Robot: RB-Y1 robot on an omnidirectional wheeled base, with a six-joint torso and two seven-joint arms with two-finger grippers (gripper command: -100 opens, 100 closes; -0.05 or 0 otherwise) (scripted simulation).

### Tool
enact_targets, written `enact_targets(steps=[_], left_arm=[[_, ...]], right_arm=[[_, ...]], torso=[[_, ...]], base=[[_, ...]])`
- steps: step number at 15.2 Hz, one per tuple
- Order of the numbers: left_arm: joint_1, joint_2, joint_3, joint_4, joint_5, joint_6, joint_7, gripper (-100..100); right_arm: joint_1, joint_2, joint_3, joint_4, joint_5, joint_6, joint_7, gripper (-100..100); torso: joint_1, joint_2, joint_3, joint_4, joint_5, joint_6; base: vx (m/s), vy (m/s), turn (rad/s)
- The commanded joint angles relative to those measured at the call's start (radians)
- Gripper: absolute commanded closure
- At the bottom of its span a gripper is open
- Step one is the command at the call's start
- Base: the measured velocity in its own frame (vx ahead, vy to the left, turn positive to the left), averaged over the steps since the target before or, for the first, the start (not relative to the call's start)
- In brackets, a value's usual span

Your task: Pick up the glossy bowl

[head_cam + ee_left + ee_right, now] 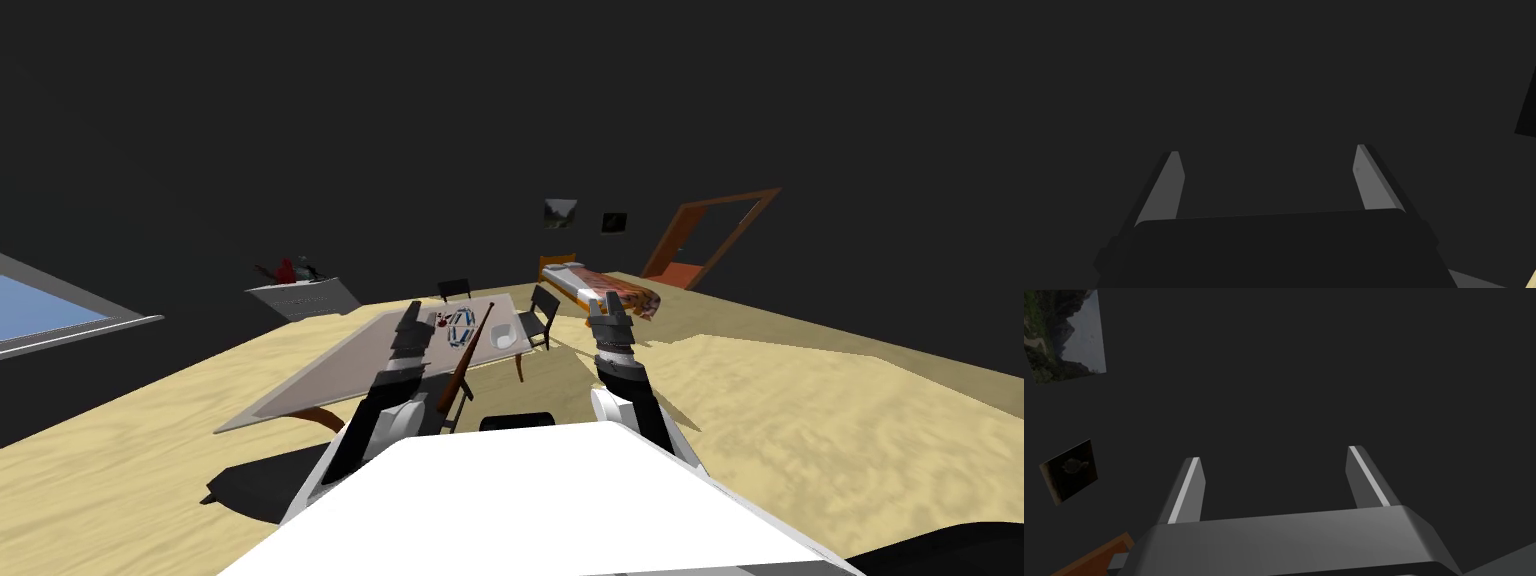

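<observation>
A pale grey worktop (335, 372) stands on the sandy floor (820, 400). Toward its far end lie a white bowl (501, 335), a blue-and-white ringed thing (461, 326) and a small red item (441, 319). A long brown bat (468, 358) reaches its near edge.

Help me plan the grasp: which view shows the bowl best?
The head view: the white bowl sits on the grey table, ahead of both arms. The wrist views look along the open left gripper and right gripper, aimed away from it.

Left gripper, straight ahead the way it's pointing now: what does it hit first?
Likely just the dark wall: the open left gripper points at it, distance unclear. The white bowl sits on the table, apparently off that line.
</observation>
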Motion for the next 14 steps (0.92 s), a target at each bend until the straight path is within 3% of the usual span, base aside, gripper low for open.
enact_targets(steps=[1, 9, 10, 11, 14], left_arm=[[-0.015, 0.023, 0.004, 0.03, 0.002, 0.046, 0.0, -100], [-0.057, 0.069, 0.022, 0.134, 0.013, 0.176, 0.002, -100], [-0.069, 0.076, 0.027, 0.163, 0.016, 0.213, 0.003, -100], [-0.069, 0.076, 0.027, 0.163, 0.016, 0.213, 0.003, -100], [-0.094, 0.089, 0.038, 0.223, 0.022, 0.285, 0.004, -100]], right_arm=[[0.0, 0.0, 0.0, 0.0, 0.0, 0.0, 0.0, 0], [0.0, 0.0, 0.0, 0.0, 0.0, 0.0, 0.0, 0], [0.0, 0.0, 0.0, 0.0, 0.0, 0.0, 0.0, 0], [0.0, 0.0, 0.0, 0.0, 0.0, 0.0, 0.0, 0], [0.0, 0.0, 0.0, 0.0, 0.0, 0.0, 0.0, 0]], torso=[[0.0, 0.0, 0.0, 0.0, 0.0, 0.0], [0.0, 0.0, 0.0, 0.0, 0.0, 0.0], [0.0, 0.0, 0.0, 0.0, 0.0, 0.0], [0.0, 0.0, 0.0, 0.0, 0.0, 0.0], [0.0, 0.0, 0.0, 0.0, 0.0, 0.0]], base=[[0.05, -0.068, -0.004], [0.047, -0.067, -0.01], [0.045, -0.063, -0.011], [0.046, -0.058, -0.008], [0.052, -0.069, -0.01]])
